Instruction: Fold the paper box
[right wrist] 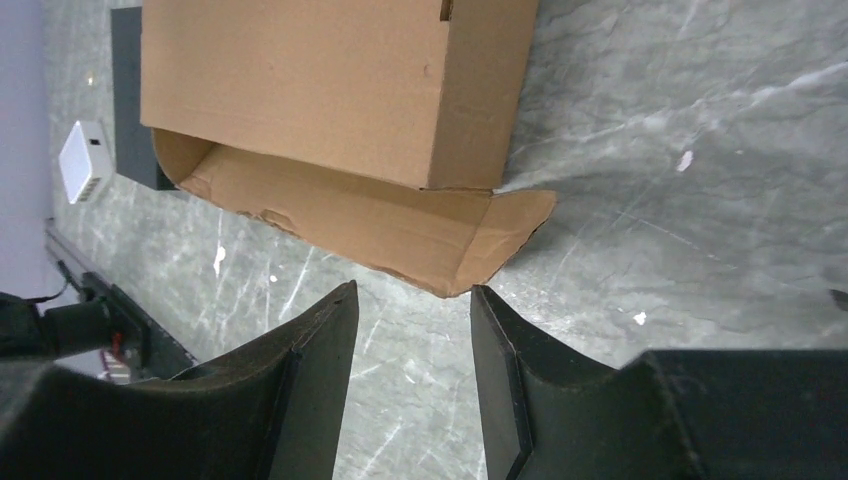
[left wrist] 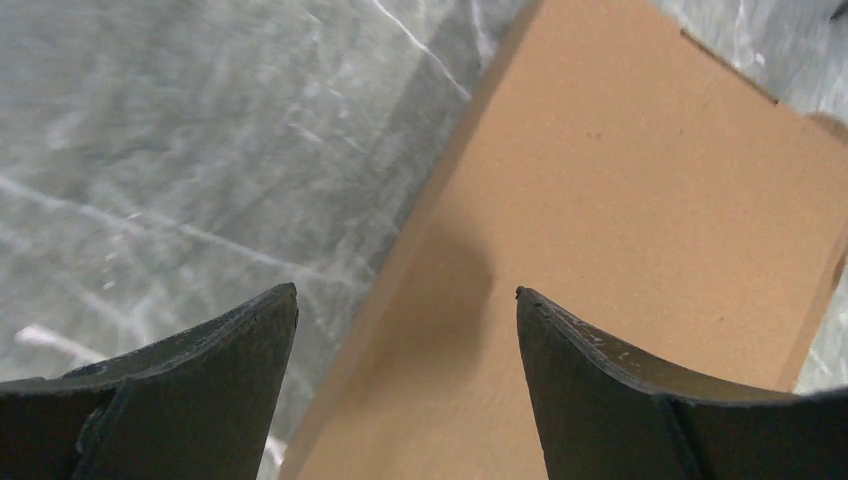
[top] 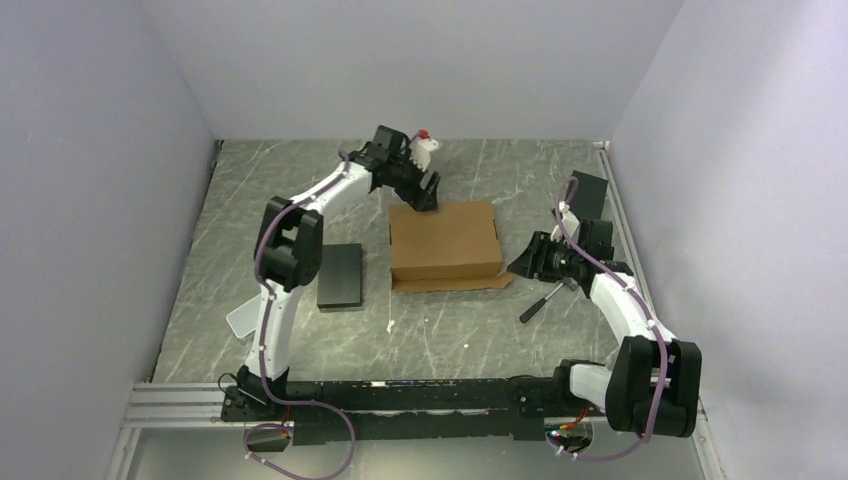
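A grey marbled table sits between pale lilac walls, and the paper box lies near its middle, between the two pincers. Its lid is down and one long flap sticks out flat on the table along the near side.

The left pincer is at the box's far left corner. In its wrist view its fingers are spread wide with nothing between them. The box's edge runs on a slant under the gap, so one finger is over bare table and the other over cardboard. Whether either fingertip touches the lid cannot be told from here.

The right pincer is just off the box's near right corner, pointing at it. Its fingers are partly open and hold nothing. The rounded corner of the flap lies right ahead of the fingertips, close but apart from them.

A black block lies flat on the far side of the box from the right pincer, beside the left arm. What looks like a small dark-handled tool lies on the table just below the right pincer.
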Motion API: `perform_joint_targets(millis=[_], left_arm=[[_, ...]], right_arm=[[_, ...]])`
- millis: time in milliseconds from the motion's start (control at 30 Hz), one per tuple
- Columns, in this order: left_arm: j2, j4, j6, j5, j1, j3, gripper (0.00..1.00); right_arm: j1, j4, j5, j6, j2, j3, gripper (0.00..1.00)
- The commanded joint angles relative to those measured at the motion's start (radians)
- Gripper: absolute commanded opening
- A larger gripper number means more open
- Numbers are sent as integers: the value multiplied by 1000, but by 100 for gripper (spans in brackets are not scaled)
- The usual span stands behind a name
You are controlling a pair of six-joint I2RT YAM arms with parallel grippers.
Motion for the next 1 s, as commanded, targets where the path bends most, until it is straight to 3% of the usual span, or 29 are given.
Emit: perform_joint_targets(millis=[0, 167, 367, 700, 967], left_arm=[[62, -62, 184, 57, 2, 129, 85], [135, -110, 199, 139, 2, 229, 85], [161, -128, 182, 152, 7, 220, 84], [85, -50, 51, 178, 48, 11, 78], [29, -2, -67, 150, 48, -91, 74]], right_arm=[[-7, 130, -70, 88, 0, -42, 49], [-28, 135, -42, 106, 35, -60, 52], [-34, 121, -12, 137, 108, -54, 50], [-19, 124, 5, 121, 173, -25, 47], [53, 95, 125, 56, 197, 36, 44]])
